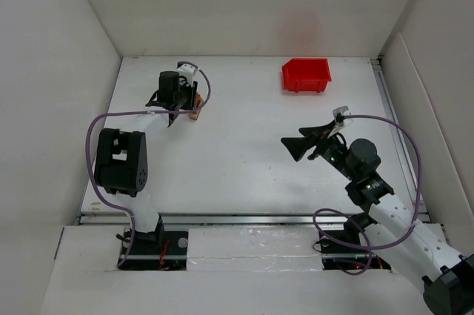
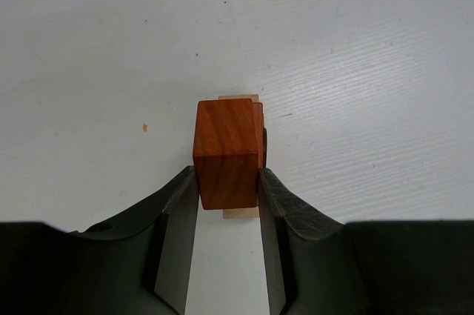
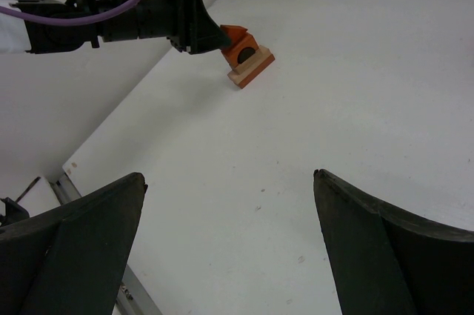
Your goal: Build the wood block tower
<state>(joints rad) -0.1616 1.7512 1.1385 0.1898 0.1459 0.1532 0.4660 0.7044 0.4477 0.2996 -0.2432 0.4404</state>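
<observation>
On the worktop (image 1: 244, 159), the left arm (image 1: 122, 159) reaches far out toward ten o'clock with its wrist tipped down. The right arm (image 1: 370, 174) hangs near three o'clock, the right fingers (image 3: 96, 233) spread wide on nothing. A red bin (image 1: 305, 75) sits at one o'clock, well apart from the tower (image 3: 250, 63) at ten o'clock, which is a tan slab under an arch piece. The left fingers (image 2: 278, 207) pinch a reddish-brown block (image 2: 226, 152) by its flat sides. Whether it rests on the stack or is just above it is unclear. The block looks light, stiff and smooth, so parallel faces suit the grip. A sideways nudge would likely topple the tower.
</observation>
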